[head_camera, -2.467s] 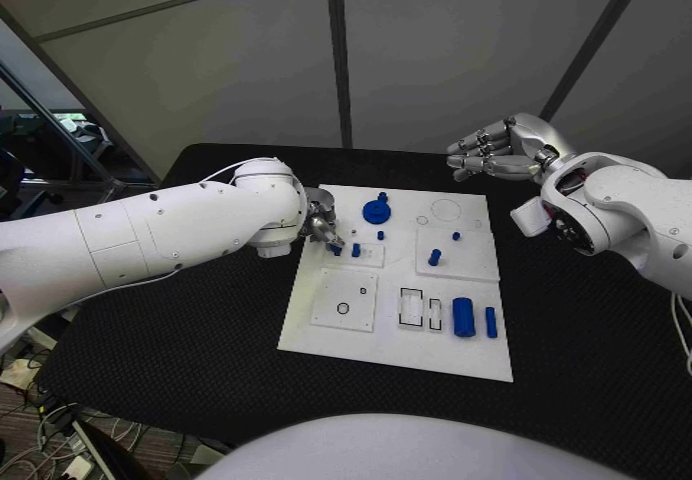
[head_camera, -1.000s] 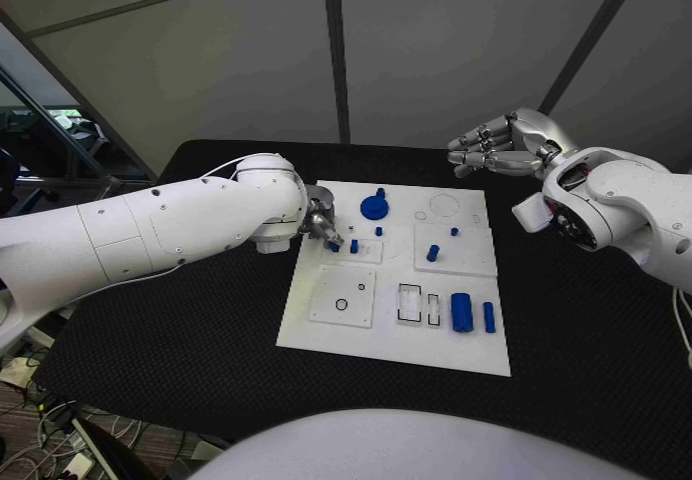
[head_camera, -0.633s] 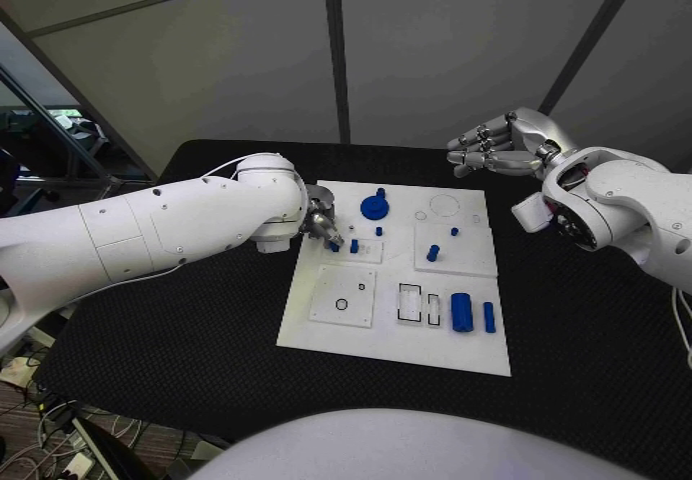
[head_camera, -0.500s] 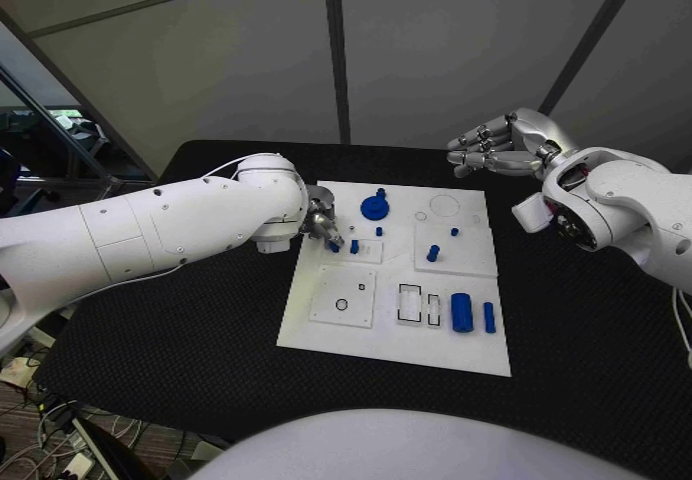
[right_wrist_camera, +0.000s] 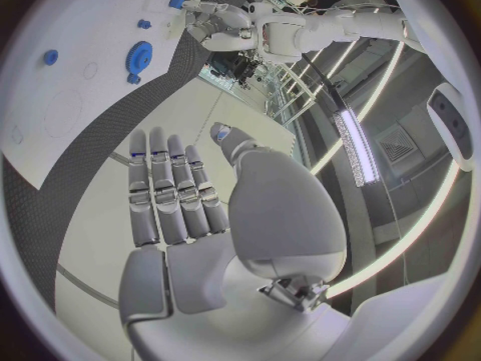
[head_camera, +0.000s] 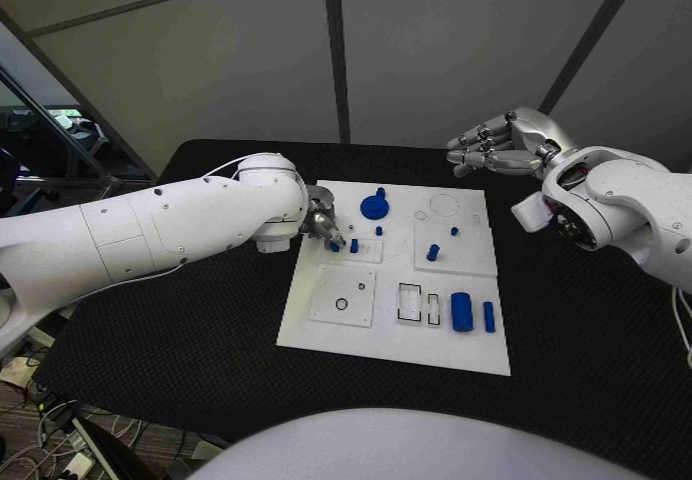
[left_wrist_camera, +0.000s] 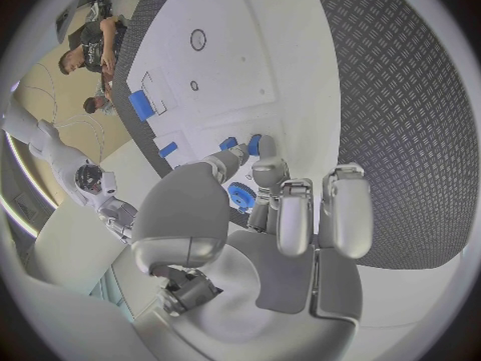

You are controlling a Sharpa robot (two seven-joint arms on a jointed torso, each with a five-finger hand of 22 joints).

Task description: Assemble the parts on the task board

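The white task board (head_camera: 340,330) lies mid-table. My left hand (head_camera: 319,222) is at its far left corner, thumb and a finger pinching a small blue peg (head_camera: 335,246) above the board; the left wrist view shows this peg (left_wrist_camera: 228,143) at the fingertips, beside a standing peg (left_wrist_camera: 253,144). That second peg (head_camera: 355,245) stands just right of the held one. A blue gear (head_camera: 375,209) lies further back. My right hand (head_camera: 498,143) hangs open in the air beyond the board's far right corner, holding nothing.
On the board there are also a peg (head_camera: 431,254) on the right raised plate, two tiny studs (head_camera: 379,231), a large blue block (head_camera: 462,311) and a slim one (head_camera: 489,318) beside empty rectangular slots (head_camera: 413,304). Black table mat (head_camera: 173,330) surrounds the board.
Neither hand nor any part has visibly moved; only the camera shifted slightly since the oldest frame.
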